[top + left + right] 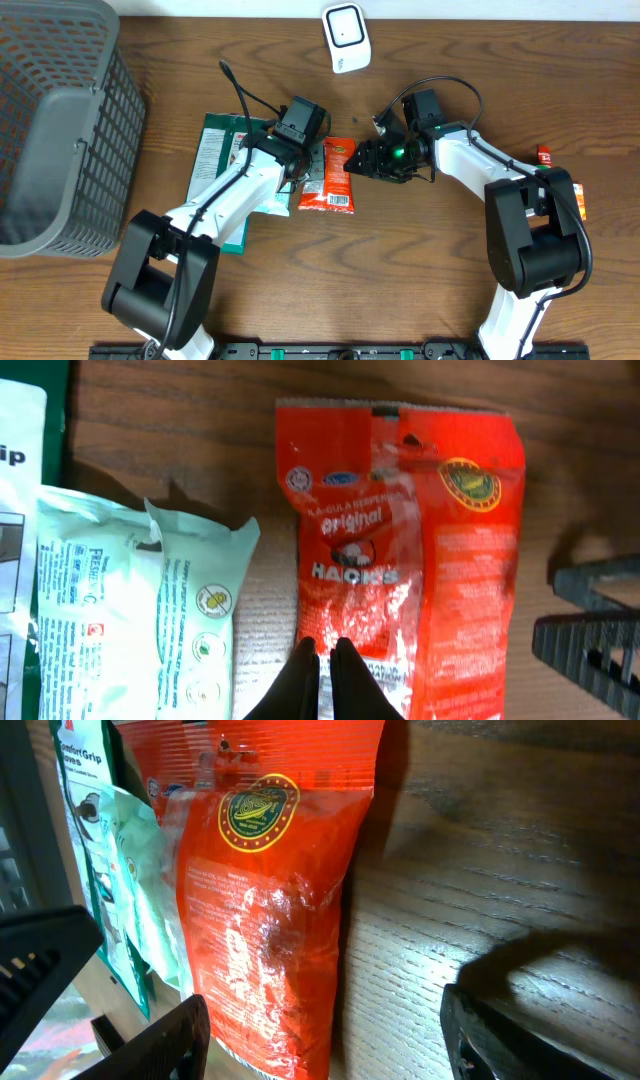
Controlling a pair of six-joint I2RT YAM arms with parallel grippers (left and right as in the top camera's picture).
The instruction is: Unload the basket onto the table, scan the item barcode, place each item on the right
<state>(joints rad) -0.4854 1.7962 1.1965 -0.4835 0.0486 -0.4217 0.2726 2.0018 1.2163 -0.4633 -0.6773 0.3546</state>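
A red snack packet lies flat on the wooden table, with its label up in the left wrist view. My left gripper is shut, and its black fingertips sit over the packet's lower left edge; nothing shows between them. From the right, my right gripper stands open and low. The packet lies partly between its left finger and its right finger. In the overhead view the left gripper and the right gripper flank the packet. A white scanner stands at the back.
A pale green wipes pack and a green pack of gloves lie just left of the packet. A grey basket fills the left side. Small red and orange items sit at the far right.
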